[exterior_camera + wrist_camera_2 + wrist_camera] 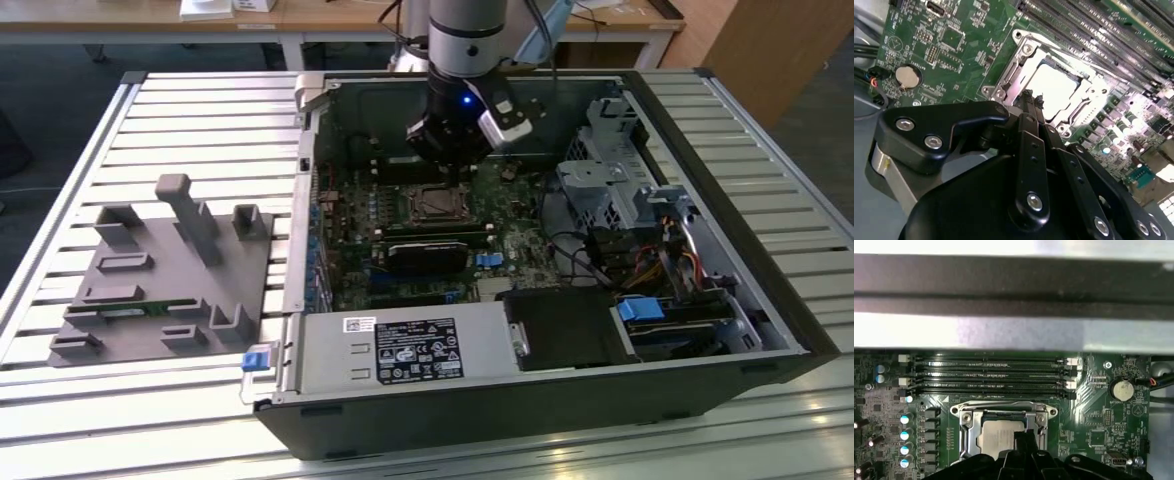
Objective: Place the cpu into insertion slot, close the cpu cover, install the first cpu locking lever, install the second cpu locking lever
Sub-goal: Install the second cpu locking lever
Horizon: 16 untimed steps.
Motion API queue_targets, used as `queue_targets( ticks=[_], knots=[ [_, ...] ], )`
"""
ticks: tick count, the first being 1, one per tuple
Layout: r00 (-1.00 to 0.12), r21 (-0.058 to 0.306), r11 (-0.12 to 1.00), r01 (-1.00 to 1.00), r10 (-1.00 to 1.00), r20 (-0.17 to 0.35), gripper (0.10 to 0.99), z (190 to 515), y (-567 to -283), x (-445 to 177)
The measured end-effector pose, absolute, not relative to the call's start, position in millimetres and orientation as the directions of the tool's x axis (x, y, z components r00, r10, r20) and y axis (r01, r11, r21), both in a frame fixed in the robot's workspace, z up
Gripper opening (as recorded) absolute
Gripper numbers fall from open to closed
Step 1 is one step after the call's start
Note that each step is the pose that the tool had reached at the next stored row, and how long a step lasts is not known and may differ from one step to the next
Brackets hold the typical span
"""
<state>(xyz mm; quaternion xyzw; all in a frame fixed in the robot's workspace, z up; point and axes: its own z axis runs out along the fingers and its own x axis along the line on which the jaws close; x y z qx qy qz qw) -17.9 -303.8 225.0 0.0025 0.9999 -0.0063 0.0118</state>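
A slatted metal table was seen under bright light, with a wooden desk and a dark floor behind.

We see the arm as a silver-grey tube with a black ring, ending in a black wrist lit by one small blue light. A silver block sits on its side. The gripper is glossy black, its slim bars and rounded housing studded with bright silver screws, a silver collar behind.
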Motion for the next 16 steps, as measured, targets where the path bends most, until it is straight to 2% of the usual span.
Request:
queue_targets(
  ticks=[13,16],
  knots=[
    [-1.0,-0.012,1.0,0.005,0.005,-0.024,0.106,225.3,-331.3,-17.9],
    [-1.0,-0.002,1.0,0.005,0.005,-0.024,0.106,230.4,-332.5,-18.0]
  ],
)
